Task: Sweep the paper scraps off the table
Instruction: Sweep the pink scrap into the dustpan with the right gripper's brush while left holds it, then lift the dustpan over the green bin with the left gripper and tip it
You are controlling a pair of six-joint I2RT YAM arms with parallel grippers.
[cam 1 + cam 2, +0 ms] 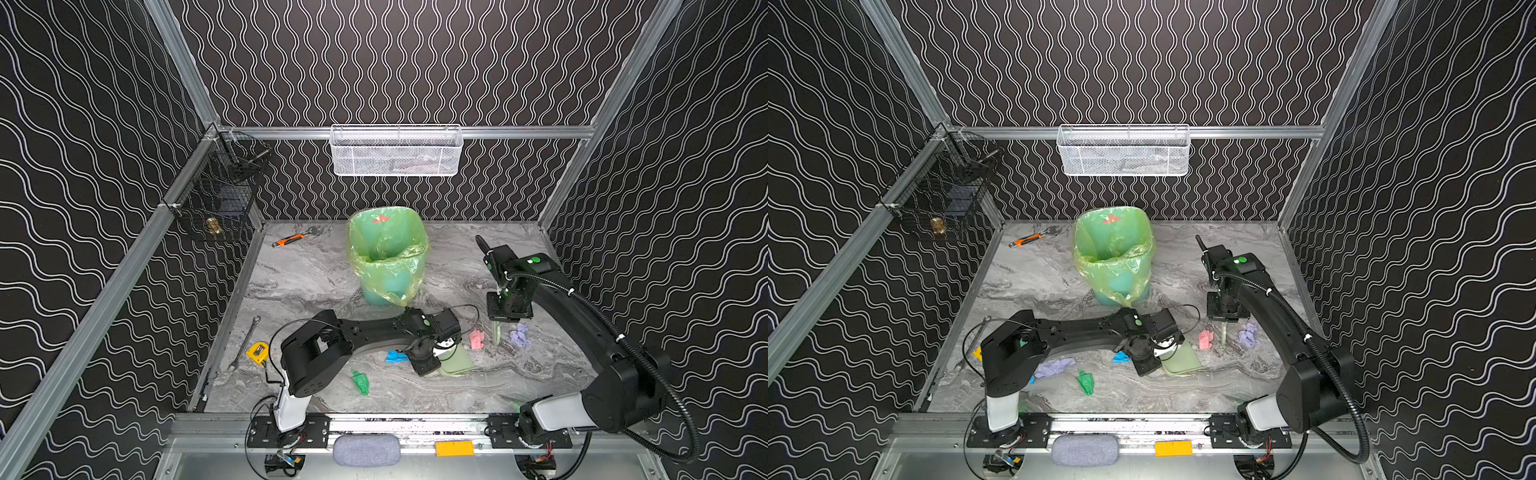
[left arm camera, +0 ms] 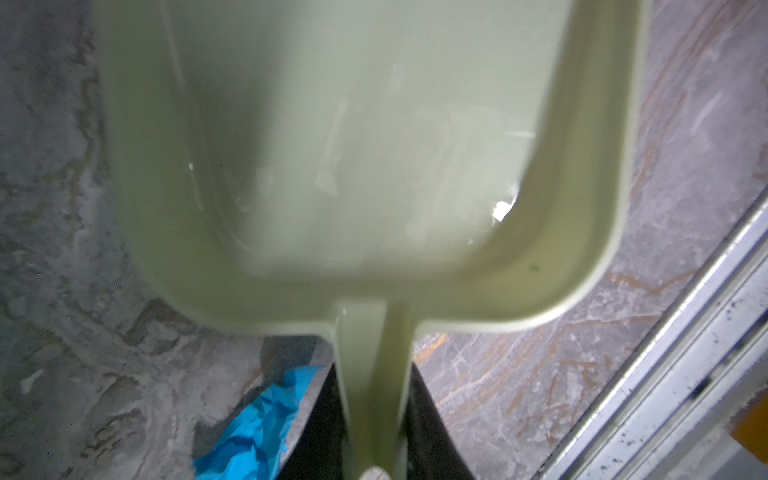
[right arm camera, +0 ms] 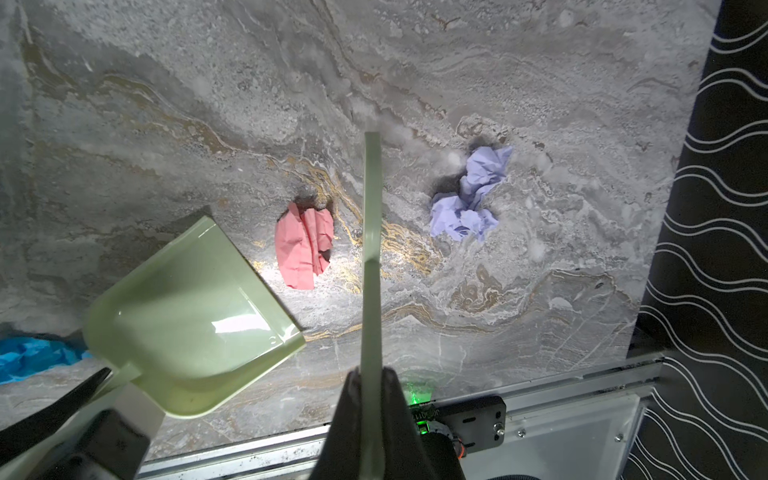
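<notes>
Marbled counter (image 1: 307, 282), paper scraps (image 1: 360, 382) unswept. Left jaws clamp the dustpan (image 3: 195, 316), right jaws a sweeper blade (image 1: 496, 334) just right of the pink scrap (image 1: 476, 338); next, push it panward.

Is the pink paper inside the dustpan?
No, the pink paper lies on the table, just outside the dustpan's open edge.

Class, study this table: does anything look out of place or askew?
Yes. The bin liner sags unevenly down its near side, and crumpled paper scraps lie scattered across the table.
</notes>
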